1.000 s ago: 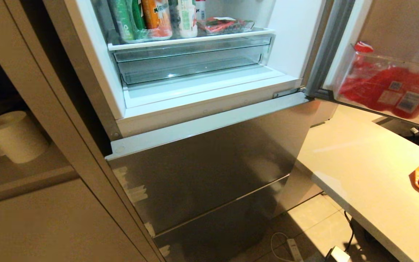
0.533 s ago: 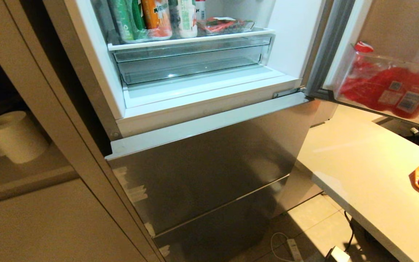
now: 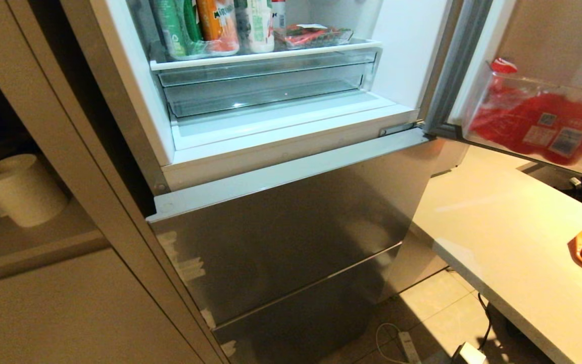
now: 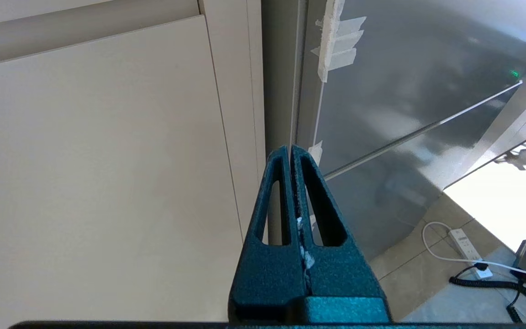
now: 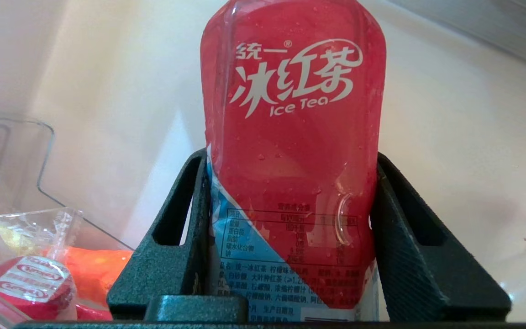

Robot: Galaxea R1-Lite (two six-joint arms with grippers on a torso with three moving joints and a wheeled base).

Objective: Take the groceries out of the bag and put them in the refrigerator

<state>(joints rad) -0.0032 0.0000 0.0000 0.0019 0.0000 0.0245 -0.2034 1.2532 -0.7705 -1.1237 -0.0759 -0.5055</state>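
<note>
Right wrist view: right gripper (image 5: 290, 183) clamps ice tea bottle (image 5: 292, 114) beside clear bin (image 5: 39, 151).

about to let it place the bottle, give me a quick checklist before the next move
1. Grip: right gripper has a finger on each side of the red ice tea bottle - ok.
2. Refrigerator upper door open - ok.
3. Door bin: already holds red-labelled bottles, free room - cannot tell.
4. Shelf crowded with drinks on its left - not ok there.
5. Left gripper shut, empty, parked low by the lower doors - ok.
6. Bottle's clearance from the white wall behind it - cannot tell.
</note>
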